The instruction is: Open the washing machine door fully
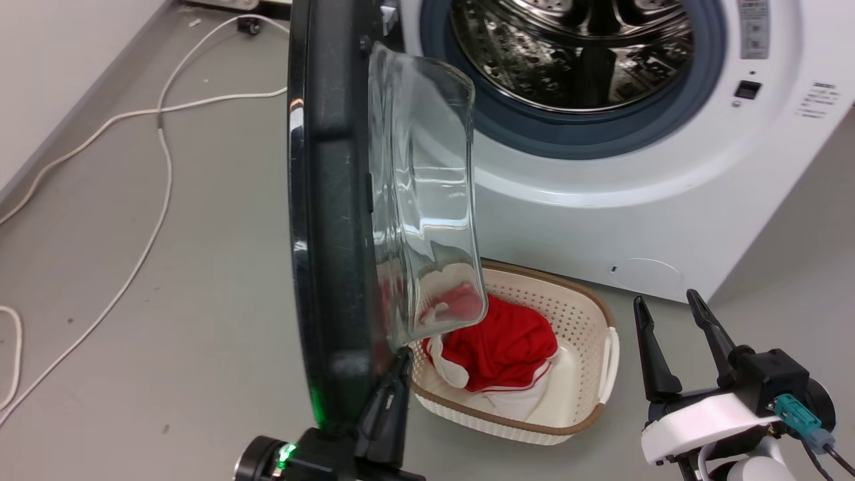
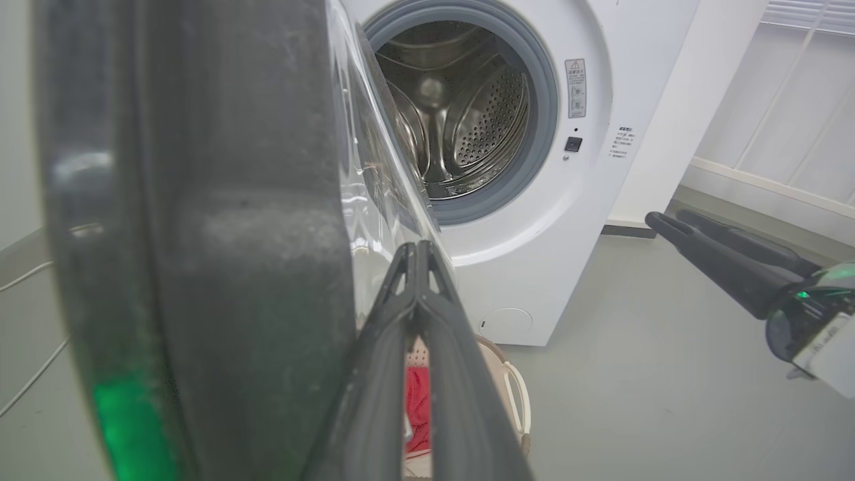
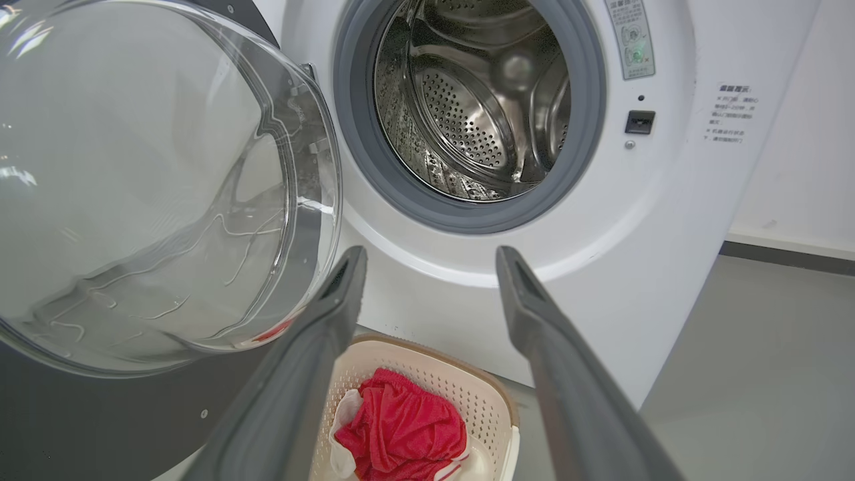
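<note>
My left claw, fingers pinched together on nothing, sits at the inner side of the door, which stands swung out from the washing machine. I reckon it is stiff, heavy and slick at the glass, so I'd push on the black rim. My right claw hangs open.

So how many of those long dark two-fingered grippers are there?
2. The left gripper, fingers together, sits at the inner side of the large round black-rimmed washing machine door, near its lower edge. The right gripper hangs open beside the cream plastic basket.
</note>
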Available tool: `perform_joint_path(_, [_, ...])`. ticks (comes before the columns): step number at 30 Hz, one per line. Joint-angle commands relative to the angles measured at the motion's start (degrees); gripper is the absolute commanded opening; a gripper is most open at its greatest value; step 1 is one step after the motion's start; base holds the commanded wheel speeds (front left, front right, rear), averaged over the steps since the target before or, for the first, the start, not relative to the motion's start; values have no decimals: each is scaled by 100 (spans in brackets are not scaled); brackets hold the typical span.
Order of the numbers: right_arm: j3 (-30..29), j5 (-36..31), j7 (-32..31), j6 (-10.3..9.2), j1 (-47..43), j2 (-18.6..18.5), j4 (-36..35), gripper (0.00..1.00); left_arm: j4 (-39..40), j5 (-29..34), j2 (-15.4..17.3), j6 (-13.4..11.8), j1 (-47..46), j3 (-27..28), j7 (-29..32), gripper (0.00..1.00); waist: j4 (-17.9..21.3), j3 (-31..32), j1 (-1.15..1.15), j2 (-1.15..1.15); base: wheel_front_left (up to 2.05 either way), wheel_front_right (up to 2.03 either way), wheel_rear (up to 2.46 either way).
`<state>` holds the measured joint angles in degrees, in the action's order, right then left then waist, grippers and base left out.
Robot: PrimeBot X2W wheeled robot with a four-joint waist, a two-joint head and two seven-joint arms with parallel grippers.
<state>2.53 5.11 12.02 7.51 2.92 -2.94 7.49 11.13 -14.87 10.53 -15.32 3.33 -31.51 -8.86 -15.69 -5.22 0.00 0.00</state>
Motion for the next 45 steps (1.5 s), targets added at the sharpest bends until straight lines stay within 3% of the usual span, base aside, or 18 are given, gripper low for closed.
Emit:
perform_joint_path(1, [-9,5,-20,-4,21,13,-41,100,-9,-18,47,-90,34,123,-57,0,-117,-39,0,0,0,0,0])
perform_joint_path(12, [-48,-28,-63,-4,82,12,-104,100,-10,-240,267,-397,-53,874,-221,0,-496,-106,0,0,0,0,0])
perform_joint_path(19, [-88,-63,-110,-4,133,12,-174,100,-246,-656,421,-365,-283,1549,-370,0,-587,-247,0,0,0,0,0])
perform_joint_path(27, [-150,-175,-213,-4,193,12,-299,100,-786,-1204,561,-159,-628,2306,-531,0,-613,-457,0,0,0,0,0])
perform_joint_path(36, [-176,-240,-290,-4,304,12,-428,100,-1685,-1683,819,360,-1212,3053,-618,0,-551,-695,0,0,0,0,0])
perform_joint_path(45, [-176,-297,-319,-4,398,11,-458,100,-2455,-1815,1018,706,-1802,3616,-642,0,-484,-865,0,0,0,0,0])
